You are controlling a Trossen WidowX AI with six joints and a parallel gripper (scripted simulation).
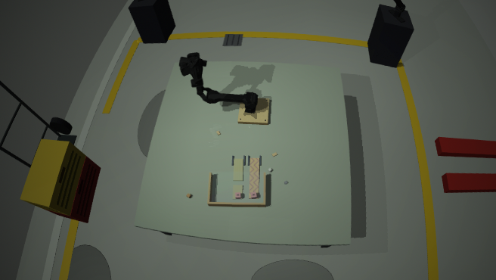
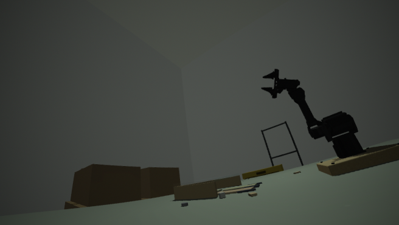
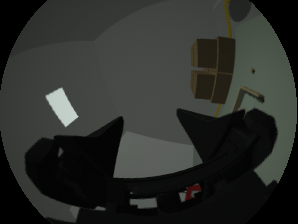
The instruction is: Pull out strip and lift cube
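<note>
A patterned zigzag strip (image 1: 254,175) runs unbroken inside the three-sided wooden frame (image 1: 237,204) (image 2: 196,191) and out past its open side; a pink cube (image 1: 253,195) sits at its inner end. Left of it, a plain pale strip is in two parts, a long piece (image 1: 238,169) and a short piece (image 1: 237,188), with a gap between; another pink cube (image 1: 237,195) sits on the short piece. The cubes' labels are too small to read. My gripper (image 2: 262,83) (image 3: 149,115) is open and empty, high above the table and far from the strips.
Dark upright guides (image 1: 233,160) (image 1: 260,160) flank the strips' outer ends. A white block (image 1: 270,169) (image 2: 222,195), a grey block (image 1: 286,182) (image 2: 184,204) and small tan chips (image 1: 274,154) (image 1: 218,132) lie around. A brown bit (image 1: 189,195) lies left of the frame.
</note>
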